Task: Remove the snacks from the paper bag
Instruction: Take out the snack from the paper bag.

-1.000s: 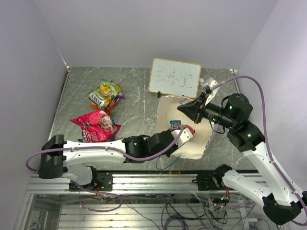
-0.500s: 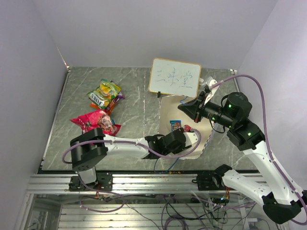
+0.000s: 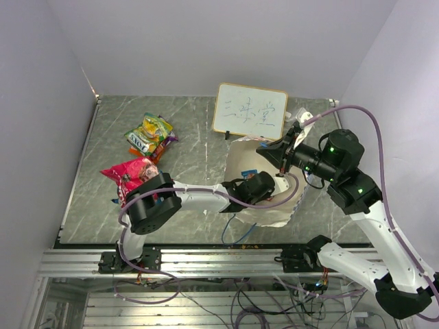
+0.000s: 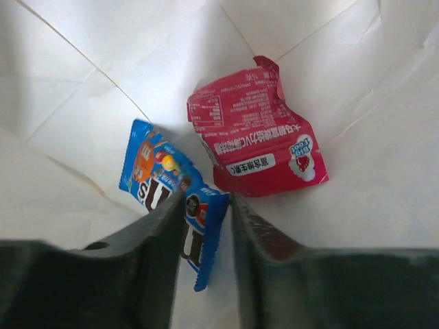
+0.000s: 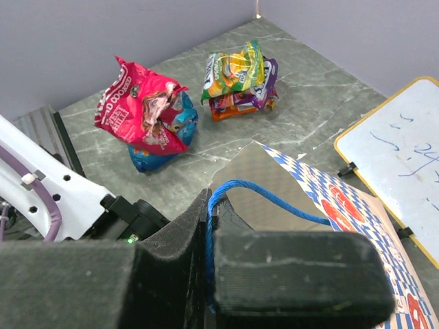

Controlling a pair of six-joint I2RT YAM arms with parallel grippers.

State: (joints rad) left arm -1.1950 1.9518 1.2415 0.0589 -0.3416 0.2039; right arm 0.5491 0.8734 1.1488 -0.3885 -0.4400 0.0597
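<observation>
One paper bag (image 3: 267, 214) lies on the table (image 3: 199, 137), its cord handle (image 5: 274, 199) pinched in the right gripper (image 5: 209, 205). Inside are two packets, the pink-red packet (image 4: 250, 137) and the smaller blue packet (image 4: 154, 171). The left gripper (image 4: 206, 205) straddles the blue one, half spread; whether it grips it, I cannot tell. Five packets lie outside the bag: red (image 5: 140, 103), blue (image 5: 154, 154), yellow-green (image 5: 233, 68), purple and orange (image 5: 247, 99).

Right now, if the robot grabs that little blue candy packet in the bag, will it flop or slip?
The blue packet probably bends and crinkles: it looks creased. Its shiny wrapper may be slippery. Being small and flat, it is likely light.
</observation>
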